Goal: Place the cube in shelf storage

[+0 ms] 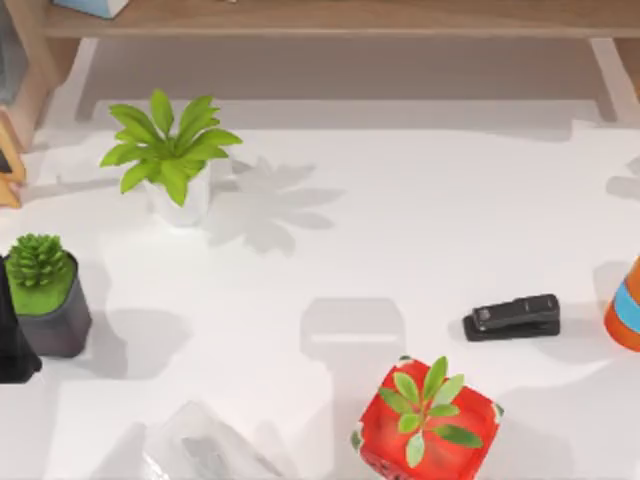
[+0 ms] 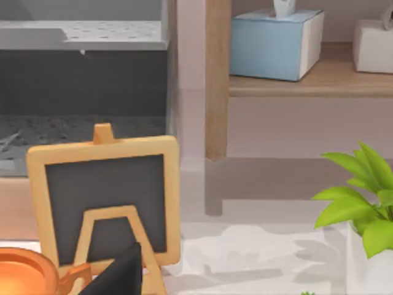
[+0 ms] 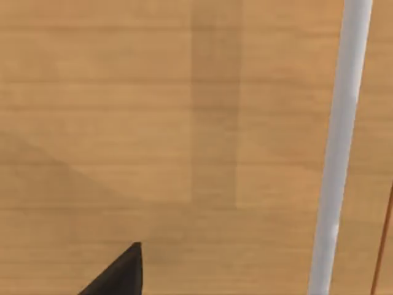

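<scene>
While our right hand (image 3: 116,273) hangs over the wooden shelf (image 3: 153,123), grip we can't tell, our left hand (image 2: 120,273) faces a little chalkboard (image 2: 104,196), grip likewise unclear.

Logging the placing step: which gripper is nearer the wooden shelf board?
Right. The right gripper is close up to the shelf board; the left gripper sits by the small chalkboard, with the shelf farther off beyond it.

White table (image 1: 400,230); light-brown wooden shelf (image 1: 330,17); red planter (image 1: 425,430) with green plant; black stapler (image 1: 512,316); pale-blue tissue box (image 2: 273,43).
</scene>
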`<act>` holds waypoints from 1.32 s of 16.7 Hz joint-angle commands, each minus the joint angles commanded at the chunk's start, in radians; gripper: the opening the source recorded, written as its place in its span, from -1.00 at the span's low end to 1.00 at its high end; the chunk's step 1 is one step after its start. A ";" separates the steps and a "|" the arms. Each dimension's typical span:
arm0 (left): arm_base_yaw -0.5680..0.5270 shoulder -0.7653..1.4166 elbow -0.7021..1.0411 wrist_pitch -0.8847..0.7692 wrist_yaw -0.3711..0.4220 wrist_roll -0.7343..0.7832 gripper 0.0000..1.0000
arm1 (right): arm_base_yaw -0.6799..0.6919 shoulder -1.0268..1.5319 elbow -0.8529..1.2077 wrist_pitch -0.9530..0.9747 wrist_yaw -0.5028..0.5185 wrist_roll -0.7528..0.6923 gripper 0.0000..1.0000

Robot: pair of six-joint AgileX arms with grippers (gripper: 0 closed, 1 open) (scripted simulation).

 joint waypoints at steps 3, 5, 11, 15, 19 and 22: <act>0.000 0.000 0.000 0.000 0.000 0.000 1.00 | 0.000 0.000 0.000 0.000 0.000 0.000 0.40; 0.000 0.000 0.000 0.000 0.000 0.000 1.00 | 0.000 0.000 0.000 0.000 0.000 0.000 0.10; 0.000 0.000 0.000 0.000 0.000 0.000 1.00 | 0.000 0.000 0.000 0.000 0.000 0.000 -0.81; 0.000 0.000 0.000 0.000 0.000 0.000 1.00 | 0.000 0.000 0.000 0.000 0.000 0.000 -1.00; 0.000 0.000 0.000 0.000 0.000 0.000 1.00 | 0.000 0.000 0.000 0.000 0.000 0.000 -1.00; 0.000 0.000 0.000 0.000 0.000 0.000 1.00 | -0.004 0.000 -0.004 -0.001 0.000 0.002 -1.00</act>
